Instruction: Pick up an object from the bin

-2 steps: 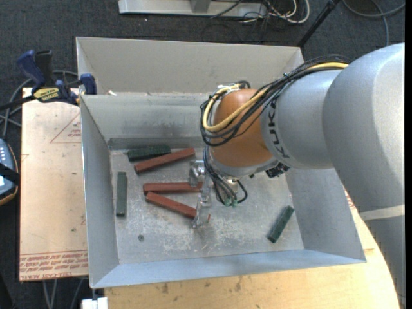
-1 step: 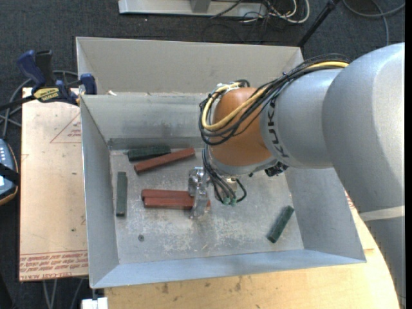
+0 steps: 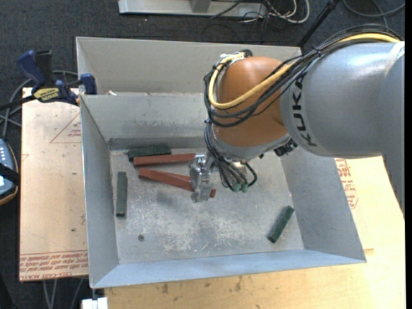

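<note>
Dark carpet (image 3: 38, 18) round scuffed bin (image 3: 95, 192); jaws at end of lower red bar (image 3: 164, 177) (apart or together, unclear).

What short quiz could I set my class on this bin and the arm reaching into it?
1. True or false: a dark green bar lies alone near the right wall of the bin.
2. How many red-brown bars lie in the bin? A one, B two, C four.
3. Which things is the gripper closest to?
Key: 1 true; 2 B; 3 the right ends of the red-brown bars.
</note>
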